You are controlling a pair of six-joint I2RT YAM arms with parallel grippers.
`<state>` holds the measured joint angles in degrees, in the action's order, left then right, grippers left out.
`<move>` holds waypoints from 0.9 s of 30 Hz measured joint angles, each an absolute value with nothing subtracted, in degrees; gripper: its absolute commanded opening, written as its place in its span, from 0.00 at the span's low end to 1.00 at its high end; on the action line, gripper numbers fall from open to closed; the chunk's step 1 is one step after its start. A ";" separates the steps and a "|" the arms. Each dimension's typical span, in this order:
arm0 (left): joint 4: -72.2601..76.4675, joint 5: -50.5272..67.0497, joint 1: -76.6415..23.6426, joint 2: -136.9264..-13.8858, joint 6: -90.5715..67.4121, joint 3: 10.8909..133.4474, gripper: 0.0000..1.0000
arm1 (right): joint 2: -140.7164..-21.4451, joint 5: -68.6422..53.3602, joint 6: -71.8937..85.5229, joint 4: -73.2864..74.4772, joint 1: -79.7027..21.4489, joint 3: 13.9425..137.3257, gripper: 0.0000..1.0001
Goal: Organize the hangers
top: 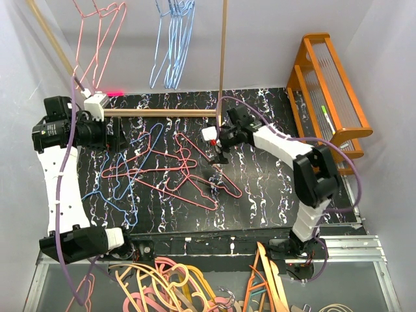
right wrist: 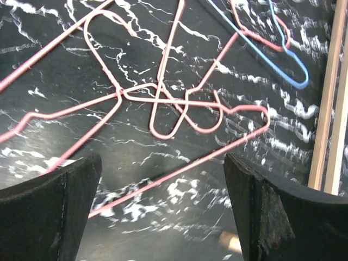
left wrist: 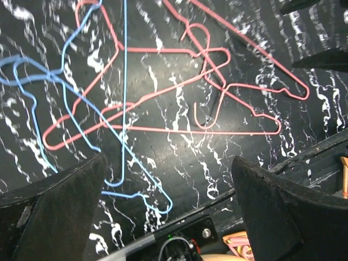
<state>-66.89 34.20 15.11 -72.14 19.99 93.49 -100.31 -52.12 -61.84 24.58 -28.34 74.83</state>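
Hangers [top: 162,170]: pink and blue tangle flat on counter [top: 273,188], others hanging at back. Right claw [right wrist: 163,209] nearer, wide open, empty, crossed pink hooks directly below. Left claw [left wrist: 168,209] wide open, empty, over blue wires at left.

Top view: bright, even, diffuse light; white walls [top: 273,39] near washed out. Shadows faint, soft-edged. Small red glow [top: 114,93] at back-left edge of tabletop [top: 260,188]. Slight wide-angle lean toward frame edges.
Left wrist view: sharp mid-frame; soft grey sheen on glossy tabletop centre; left tool [left wrist: 167,163] pads dark, out of focus.
Right wrist view: dimmer; white veining smeared in lower half; right tool [right wrist: 162,160] pads soft-focus, underexposed.
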 measured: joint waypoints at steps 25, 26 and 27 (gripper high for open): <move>-58.24 15.62 24.32 -69.65 5.28 88.84 0.97 | -133.36 -58.50 -116.95 67.94 -36.95 110.48 0.77; -58.24 15.73 24.34 -69.54 5.23 88.75 0.97 | -133.38 -58.59 -116.84 67.92 -37.39 110.50 0.76; -58.24 15.88 24.32 -69.49 5.10 88.68 0.97 | -133.51 -58.72 -116.62 67.88 -37.76 110.54 0.75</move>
